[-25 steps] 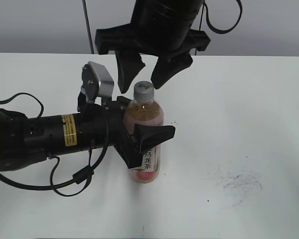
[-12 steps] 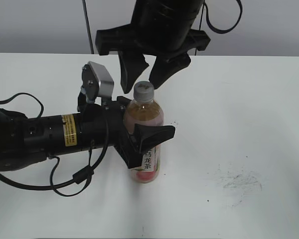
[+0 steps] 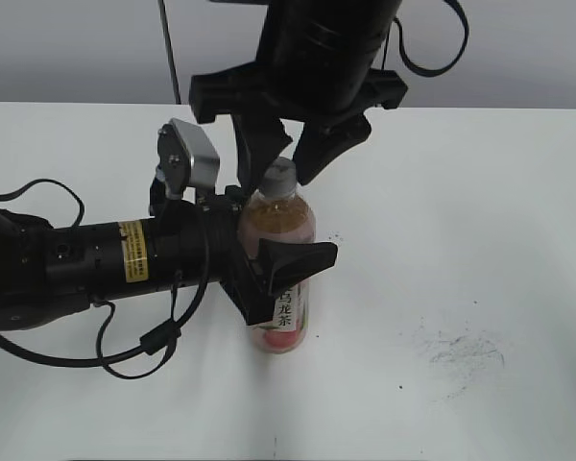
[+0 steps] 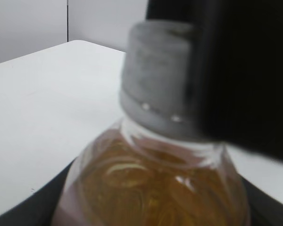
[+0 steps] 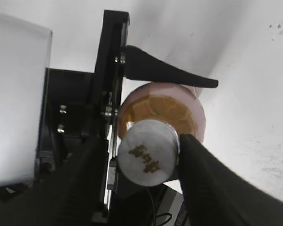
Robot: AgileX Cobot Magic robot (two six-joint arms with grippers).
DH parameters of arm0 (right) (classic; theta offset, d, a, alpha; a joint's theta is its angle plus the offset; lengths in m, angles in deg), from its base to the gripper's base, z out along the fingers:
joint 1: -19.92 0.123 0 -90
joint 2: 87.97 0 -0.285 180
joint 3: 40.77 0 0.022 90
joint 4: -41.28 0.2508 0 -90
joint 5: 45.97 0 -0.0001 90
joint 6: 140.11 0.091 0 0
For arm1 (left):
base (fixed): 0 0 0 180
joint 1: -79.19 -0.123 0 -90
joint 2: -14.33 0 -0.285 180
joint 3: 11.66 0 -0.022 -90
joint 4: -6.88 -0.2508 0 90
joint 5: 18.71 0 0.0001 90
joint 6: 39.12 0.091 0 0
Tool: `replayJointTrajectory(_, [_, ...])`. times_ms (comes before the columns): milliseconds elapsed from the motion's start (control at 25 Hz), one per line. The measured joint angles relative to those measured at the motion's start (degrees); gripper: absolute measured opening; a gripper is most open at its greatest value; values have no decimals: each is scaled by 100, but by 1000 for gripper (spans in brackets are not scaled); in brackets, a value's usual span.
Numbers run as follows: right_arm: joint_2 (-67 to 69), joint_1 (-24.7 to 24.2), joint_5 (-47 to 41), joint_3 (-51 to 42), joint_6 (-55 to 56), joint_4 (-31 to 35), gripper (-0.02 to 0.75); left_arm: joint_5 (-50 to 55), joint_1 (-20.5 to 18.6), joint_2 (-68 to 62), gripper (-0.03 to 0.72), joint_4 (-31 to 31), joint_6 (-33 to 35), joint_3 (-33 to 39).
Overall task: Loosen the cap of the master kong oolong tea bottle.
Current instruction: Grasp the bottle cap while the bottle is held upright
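Observation:
The master kong oolong tea bottle (image 3: 280, 226) stands upright on the white table (image 3: 480, 211), amber tea showing above its pink label. My left gripper (image 3: 274, 257) reaches in from the left and is shut on the bottle's body, one finger (image 3: 302, 257) crossing its front. The white cap (image 3: 278, 176) sits on the neck. My right gripper (image 3: 286, 161) hangs over it from above, open, its fingers on either side of the cap. In the right wrist view one finger (image 5: 193, 155) touches the cap (image 5: 148, 150), and a narrow gap shows at the other. The left wrist view shows the cap (image 4: 155, 80) close up.
Dark scuff marks (image 3: 461, 351) lie on the table at the right. The left arm's black cable (image 3: 139, 346) loops over the table at the front left. A thin dark rod (image 3: 168, 48) rises at the back.
My right gripper has come down and narrowed, so its fingers now flank the cap instead of hanging above it. The left gripper and the bottle have not moved.

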Motion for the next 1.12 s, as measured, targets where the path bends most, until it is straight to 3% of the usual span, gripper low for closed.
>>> replayJointTrajectory(600, [-11,0,-6,-101,-25,7,361,0,0,0,448,-1,0,0])
replayJointTrajectory(800, [-11,0,-13,-101,-97,-52,293,0,0,0,448,-6,0,0])
replayJointTrajectory(1120, [-11,0,-76,30,-1356,-68,283,-38,0,0,448,-6,0,0])
